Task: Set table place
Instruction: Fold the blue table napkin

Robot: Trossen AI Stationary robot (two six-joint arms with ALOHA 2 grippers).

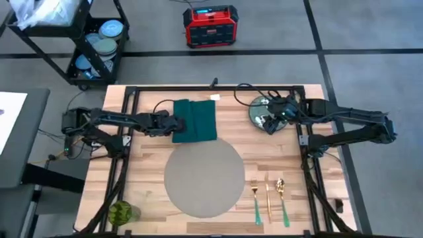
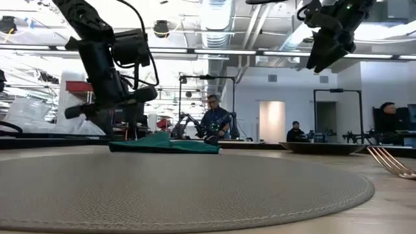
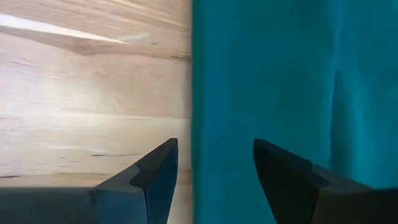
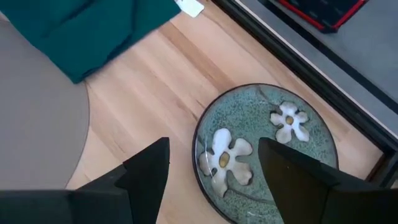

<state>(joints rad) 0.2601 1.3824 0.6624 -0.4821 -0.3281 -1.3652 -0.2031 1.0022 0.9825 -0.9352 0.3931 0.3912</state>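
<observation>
**Both grippers open, placemat bare at centre front**

Your placemat (image 1: 204, 177) lies flat on the table (image 1: 149, 165), at the middle of the near half, with nothing on it. Its far edge just meets the green napkin (image 1: 195, 119).

Your left gripper (image 1: 177, 123) sits at the napkin's left edge, beyond the placemat's far-left rim. In the left wrist view its fingers (image 3: 155, 171) stand apart, straddling the napkin's edge, one over bare wood and one over cloth. You cannot tell from these views whether they touch the cloth.

Your right gripper (image 1: 269, 121) hangs over the floral plate (image 1: 262, 110) at the far right, well apart from the placemat. Its fingers (image 4: 149, 168) are spread wide above the plate's near rim; the low view shows it raised clear of the table.

A fork, knife and spoon (image 1: 280, 198) lie side by side just right of the placemat. A green glass (image 1: 122, 212) stands at the near left corner.

A small white tag (image 4: 189, 7) lies past the napkin; no writing on it is readable.
</observation>
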